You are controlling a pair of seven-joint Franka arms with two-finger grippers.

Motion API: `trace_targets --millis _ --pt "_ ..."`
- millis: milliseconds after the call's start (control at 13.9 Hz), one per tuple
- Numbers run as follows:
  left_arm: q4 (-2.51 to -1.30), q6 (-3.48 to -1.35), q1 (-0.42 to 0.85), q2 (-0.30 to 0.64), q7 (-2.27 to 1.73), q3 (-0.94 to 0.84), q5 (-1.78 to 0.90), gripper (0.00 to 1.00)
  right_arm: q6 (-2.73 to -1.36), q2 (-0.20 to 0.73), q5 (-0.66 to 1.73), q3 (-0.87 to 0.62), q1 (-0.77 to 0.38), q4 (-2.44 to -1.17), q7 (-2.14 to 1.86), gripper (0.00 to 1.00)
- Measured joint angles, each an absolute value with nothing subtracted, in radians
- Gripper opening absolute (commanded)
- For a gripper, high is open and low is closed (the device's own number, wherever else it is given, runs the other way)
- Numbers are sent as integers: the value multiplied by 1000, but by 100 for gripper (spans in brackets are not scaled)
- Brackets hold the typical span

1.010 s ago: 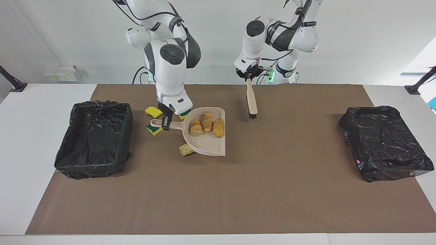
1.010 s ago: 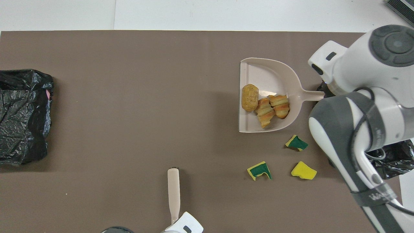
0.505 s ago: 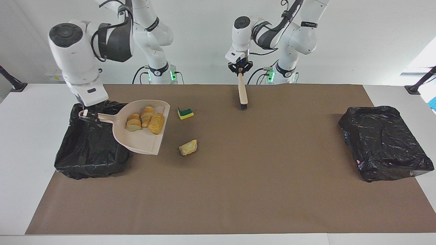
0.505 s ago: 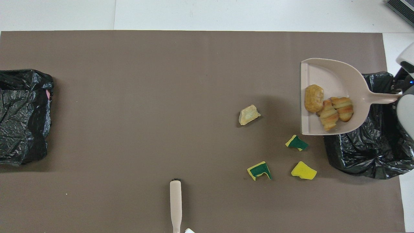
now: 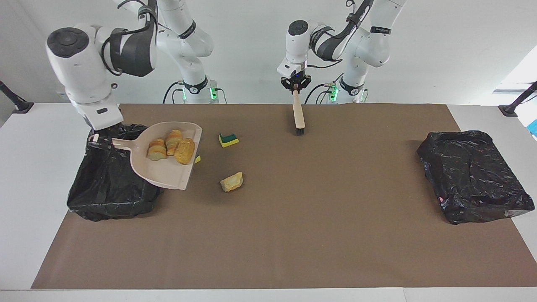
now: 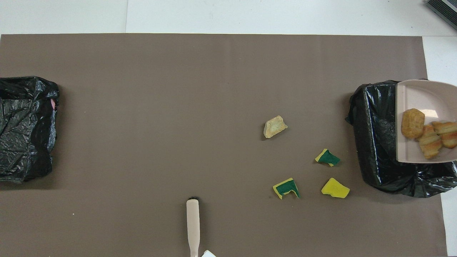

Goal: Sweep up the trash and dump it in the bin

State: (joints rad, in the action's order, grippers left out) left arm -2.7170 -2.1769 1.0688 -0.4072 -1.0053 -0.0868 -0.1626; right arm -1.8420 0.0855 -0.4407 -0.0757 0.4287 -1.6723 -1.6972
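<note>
My right gripper (image 5: 97, 141) is shut on the handle of the beige dustpan (image 5: 168, 170), held in the air over the black-lined bin (image 5: 110, 184) at the right arm's end. Three golden-brown bread lumps (image 5: 172, 147) lie in the pan, which also shows in the overhead view (image 6: 421, 96). One bread lump (image 6: 275, 126) lies loose on the brown mat. Three yellow-green sponge pieces (image 6: 326, 157) (image 6: 286, 188) (image 6: 335, 188) lie nearer to the robots than that lump. My left gripper (image 5: 296, 85) is shut on the beige brush (image 5: 298, 115), which hangs bristles down at the mat's edge by the robots.
A second black-lined bin (image 5: 474, 176) stands at the left arm's end of the table and also shows in the overhead view (image 6: 25, 128). The brown mat (image 5: 319, 218) covers most of the white table.
My right gripper lifted the dustpan with three lumps off the mat and carried it over the bin at the right arm's end. The left gripper drew the brush back toward the robots.
</note>
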Motion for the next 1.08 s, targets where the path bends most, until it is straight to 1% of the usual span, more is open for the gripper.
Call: trace_targets --millis 72,144,216,288,361,505,649,938,1082 --pt "-2717 -2179 1069 -400 -1002 -86 -163 31 -1866 74 -492 -76 431 -1696 -1696 0" --pt "-2717 -2180 1068 -392 -993 -83 -164 48 -1876 64 -541 -77 429 -1715 -1688 0" --pt "-2716 -2180 1065 -382 -980 -78 -168 76 -1882 54 -591 -80 424 -1734 -1673 0" --pt "-2713 -2180 1052 -371 -964 -72 -171 100 -1887 43 -637 -83 416 -1753 -1654 0" --pt "-2704 -2179 1030 -357 -944 -66 -171 100 -1899 30 -684 -85 405 -1781 -1620 0" --pt "-2661 -2155 969 -332 -888 -60 -172 100 -1959 -5 -792 -86 390 -1875 -1513 0" --pt "-2575 -2090 878 -313 -813 -57 -172 100 -2007 -28 -898 -86 386 -1957 -1420 0" --pt "-2357 -1971 667 -302 -618 -52 -150 100 -2022 -33 -984 -88 372 -1985 -1397 0" --pt "-2237 -1862 560 -300 -491 -49 -102 100 -2022 -38 -1036 -92 354 -1986 -1395 0"
